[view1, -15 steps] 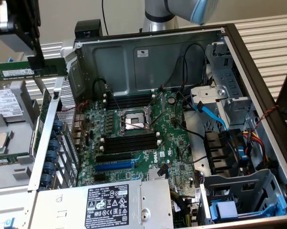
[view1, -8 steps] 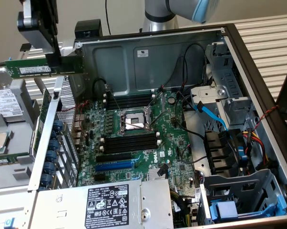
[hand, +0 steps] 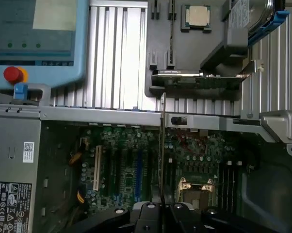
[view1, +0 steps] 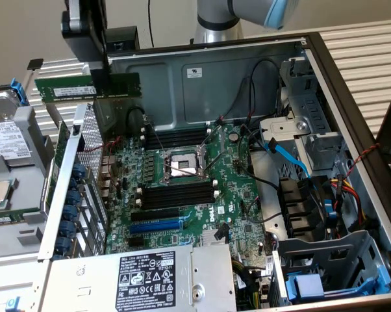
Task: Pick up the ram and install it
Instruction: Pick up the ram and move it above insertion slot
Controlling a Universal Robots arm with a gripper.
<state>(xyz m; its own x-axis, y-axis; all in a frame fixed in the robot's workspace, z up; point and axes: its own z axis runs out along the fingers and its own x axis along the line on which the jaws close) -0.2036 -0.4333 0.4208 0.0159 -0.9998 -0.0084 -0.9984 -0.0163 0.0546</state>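
Observation:
The ram (view1: 65, 90) is a long green stick with a white label. It hangs level in the air over the far corner of the open computer case, at the exterior view's left. My gripper (view1: 103, 86) is shut on it from above, near its right half. In the wrist view the ram (hand: 162, 145) shows edge-on as a thin line running out from my gripper (hand: 162, 206), above the motherboard (hand: 131, 165). The long black memory slots (view1: 176, 196) lie on both sides of the CPU socket (view1: 182, 166), well below the stick.
The case wall (view1: 202, 71) and a perforated bracket (view1: 85, 149) stand close under the stick. A blue expansion slot (view1: 156, 226), power supply (view1: 150, 276), cables (view1: 293, 159) and drive cages (view1: 332, 260) fill the case. A loose CPU (hand: 197, 16) and teach pendant (hand: 34, 39) lie outside.

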